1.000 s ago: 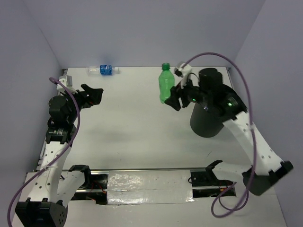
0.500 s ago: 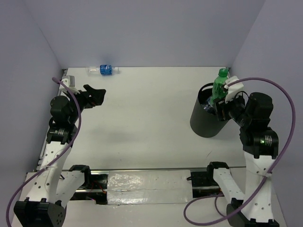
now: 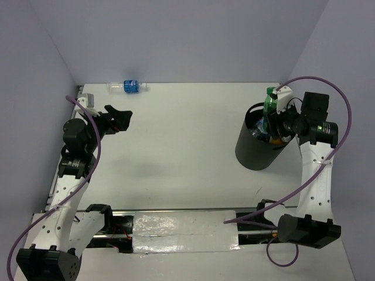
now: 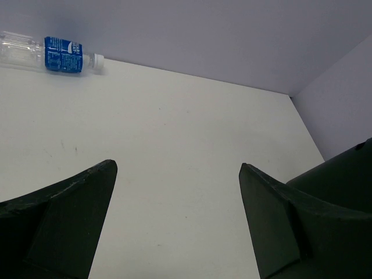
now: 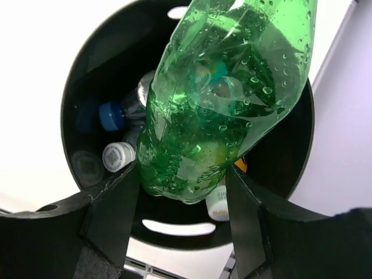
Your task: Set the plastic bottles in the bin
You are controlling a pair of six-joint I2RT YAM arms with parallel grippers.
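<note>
My right gripper is shut on the green bottle and holds it over the mouth of the black bin. In the right wrist view the green bottle sits between my fingers, above the bin's opening. Bottles lie inside the bin, with a blue cap and white caps showing. One clear bottle with a blue label lies at the far left of the table; it also shows in the left wrist view. My left gripper is open and empty, well short of it.
Purple walls close in the white table at the back and both sides. A metal rail with foil tape runs along the near edge. The bin's side shows at the right edge of the left wrist view.
My right gripper carried the green bottle from left of the bin to over its mouth, then lowered it a little. The left arm has barely moved.
</note>
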